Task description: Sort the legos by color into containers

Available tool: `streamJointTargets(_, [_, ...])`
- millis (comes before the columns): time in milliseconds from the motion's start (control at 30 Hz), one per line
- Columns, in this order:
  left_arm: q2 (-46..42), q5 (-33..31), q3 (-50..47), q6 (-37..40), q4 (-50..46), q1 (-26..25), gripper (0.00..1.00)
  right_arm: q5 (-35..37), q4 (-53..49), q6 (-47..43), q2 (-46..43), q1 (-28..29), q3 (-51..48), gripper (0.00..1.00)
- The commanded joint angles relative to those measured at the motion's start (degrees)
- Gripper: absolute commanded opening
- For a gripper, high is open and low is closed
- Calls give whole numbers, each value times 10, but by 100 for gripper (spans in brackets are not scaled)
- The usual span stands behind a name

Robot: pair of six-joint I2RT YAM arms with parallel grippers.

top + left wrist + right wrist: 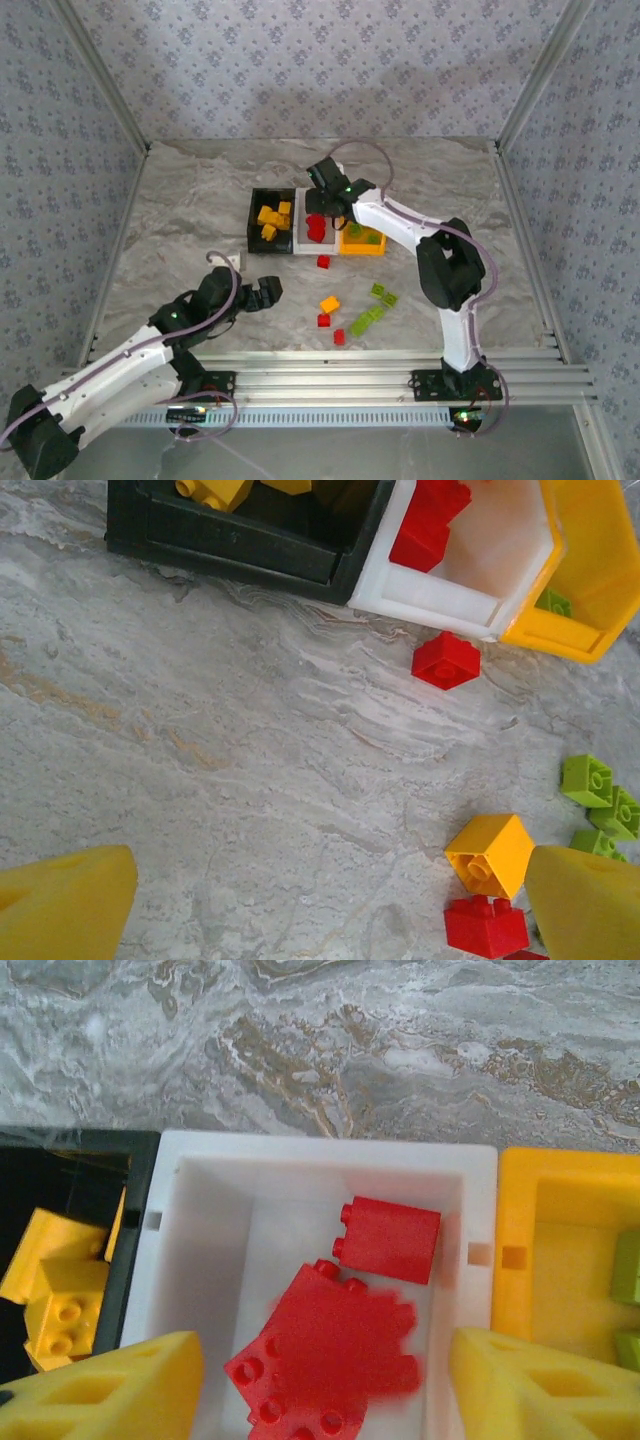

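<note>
Walls: patterned paper on three sides, metal frame rails along the near edge.
Counter: grey marbled top, bare between the left arm and the bins.
Right arm: reaches from the near right across to the bins; its wrist covers part of the white bin from above.
Left arm: lies low at the near left, pointed toward the loose bricks.
Black bin: left end of the row, yellow bricks inside.
White bin: middle, touching both neighbours, red bricks inside.
Orange bin: right end, green bricks inside.
Right fingers: above the white bin, spread apart, gripping nothing; the red bricks lie below them.
Left fingers: spread wide, holding nothing, just left of the loose bricks.
Loose legos: one red brick just in front of the white bin; nearer, an orange brick and a second red brick close together; green loose bricks to their right.
</note>
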Motion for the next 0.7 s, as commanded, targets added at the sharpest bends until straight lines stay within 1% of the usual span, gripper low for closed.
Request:
streamJointTargets(0, [20,14,11,-4,16,5,99,-9,-20,3,-11,-4,26,71])
streamJointTargets(67, [46,20,24,6,19,5,99,-3,-6,1,-40,-2,7,72])
streamJointTargets(133, [81,33,35,21,40,4,99,-4,17,5,-84,1,-39,73])
streamJointTargets(233, [158,49,58,40,84,-3,99,-13,54,23,-153,5,-123,73])
streamJointTargets(300, [220,40,85,54,104,-18,96,-14,74,33,-199,7,-185,73])
streamJointTargets(433, [345,-29,144,90,140,-75,92,-11,107,60,-291,9,-313,74])
streamJointTargets(500, [401,-68,176,106,152,-98,91,-8,115,70,-335,8,-358,74])
streamJointTargets(567, [453,-102,203,122,167,-113,89,-2,119,78,-378,8,-402,74])
streamJointTargets(667, [517,-134,230,133,190,-114,86,2,115,83,-432,7,-442,75])
